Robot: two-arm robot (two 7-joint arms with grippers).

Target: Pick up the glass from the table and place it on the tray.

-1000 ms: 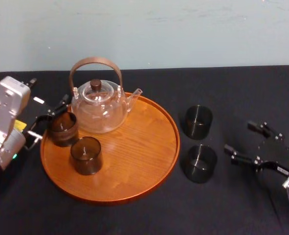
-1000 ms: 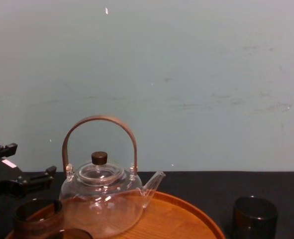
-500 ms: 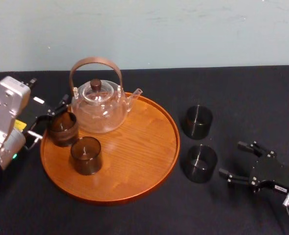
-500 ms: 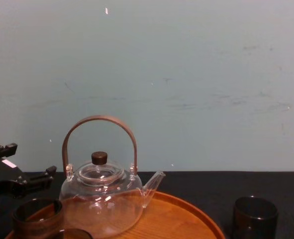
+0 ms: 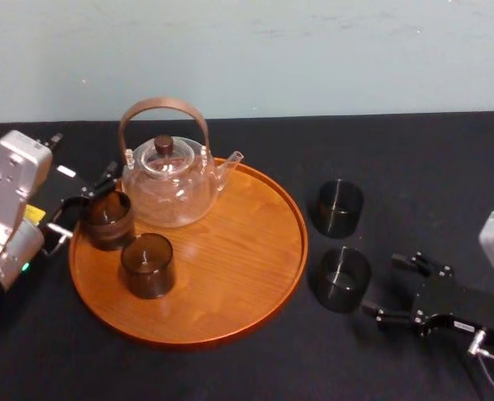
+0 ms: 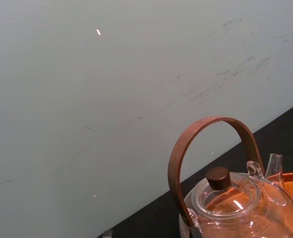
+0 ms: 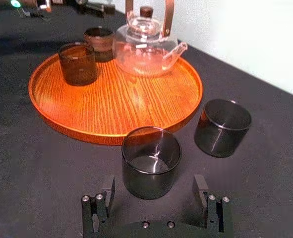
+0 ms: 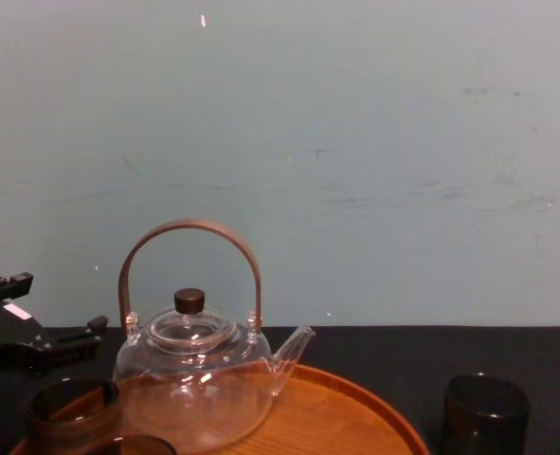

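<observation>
Two dark glasses stand on the black table [image 5: 414, 159], right of the round wooden tray [image 5: 255, 276]: a near glass [image 5: 343, 278] [image 7: 151, 161] and a far one [image 5: 339, 207] [image 7: 222, 126] [image 8: 488, 412]. My right gripper [image 5: 383, 286] [image 7: 156, 210] is open, low over the cloth, just right of the near glass. In the right wrist view its fingers [image 7: 99, 208] stand on either side, short of the glass and not touching it. Two more dark glasses [image 5: 147, 265] [image 5: 107, 219] stand on the tray. My left gripper [image 5: 84, 205] [image 8: 33, 341] is open at the tray's left rim, by the back glass.
A clear glass teapot [image 5: 165, 180] [image 6: 235, 203] [image 8: 194, 379] with a brown hoop handle occupies the back of the tray [image 7: 116, 104]. The tray's right half is bare wood. A pale wall runs behind the table's far edge.
My right gripper has moved left and nearer, from well right of the glasses up to the near glass. The left arm and all the glasses have stayed put.
</observation>
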